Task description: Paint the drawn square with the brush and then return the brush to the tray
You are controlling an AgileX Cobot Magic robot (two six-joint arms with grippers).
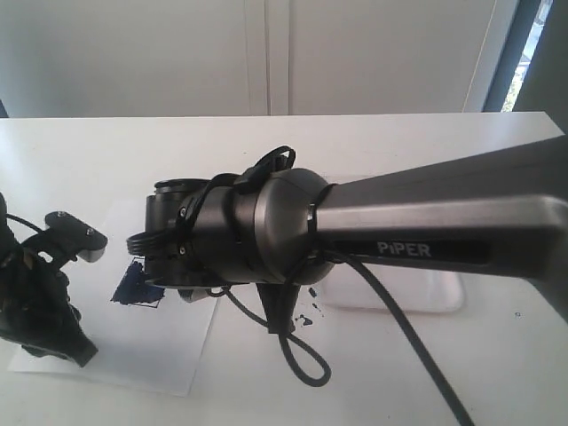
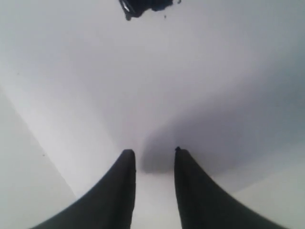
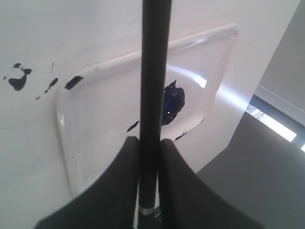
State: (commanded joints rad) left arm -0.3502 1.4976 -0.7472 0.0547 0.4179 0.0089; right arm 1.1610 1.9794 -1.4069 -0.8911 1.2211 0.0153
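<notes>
**Brush held tight**

The right claw [image 3: 151, 140] pinches the brush [image 3: 155, 95]. Its long black handle sticks straight out from it, across the tray [image 3: 105, 105] (right beside the blue blob [image 3: 172, 102]). The right arm [image 1: 426, 222] stretches in sideways over the table [image 1: 444, 142]. The left claw [image 2: 155, 152] is spread.

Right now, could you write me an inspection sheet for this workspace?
Surface: white table, with a paper sheet lying on it.
Job's things: drawn square smeared dark blue; brush held over the tray, which has a blue paint blob.
Clutter: dark paint specks on the table near the tray.
Grippers: left gripper open, empty; right gripper shut on the brush handle.
Cables: black cable hangs below the right arm.
Surroundings: white wall panels, window strip.
</notes>
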